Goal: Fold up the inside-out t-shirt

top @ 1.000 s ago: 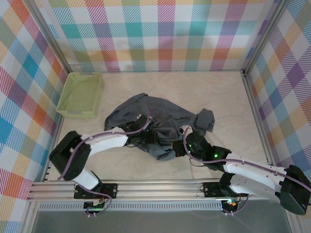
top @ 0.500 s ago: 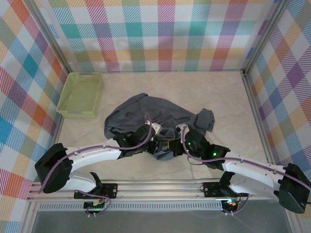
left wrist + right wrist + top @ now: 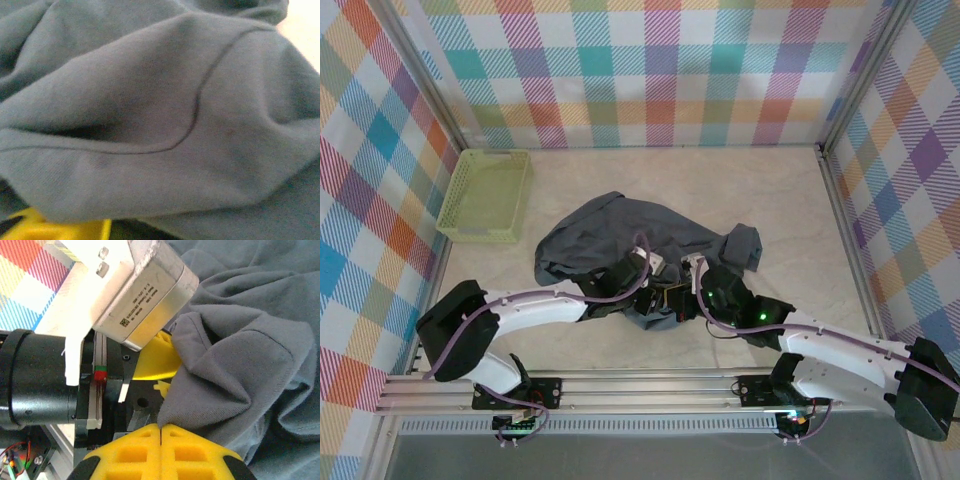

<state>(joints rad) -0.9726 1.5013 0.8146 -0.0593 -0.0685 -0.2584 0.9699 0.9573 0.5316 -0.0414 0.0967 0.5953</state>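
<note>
2 yellow jaws of the right gripper press flat together on a raised fold of the inside-out t-shirt, pinching the slate-grey cloth near its front edge. Just beside them, the left gripper noses into the same bunch. 1 of its yellow fingers shows against the cloth, and its jaws are parted, while grey folds and a curved seam drape across its wrist camera.

The 2 arms reach in from the near edge and meet at the garment's near side. The shirt lies crumpled in a heap at the middle of the table, 1 lobe of cloth flung out to the right, well apart from the lime-green basket by the left wall.

No fold is made yet, and the work appears to be at the stage of opening out the heap. The next move probably calls for the left jaws to take a 2nd hold close by, then for the arms to draw apart and pull the cloth flat without dragging the whole bundle.
</note>
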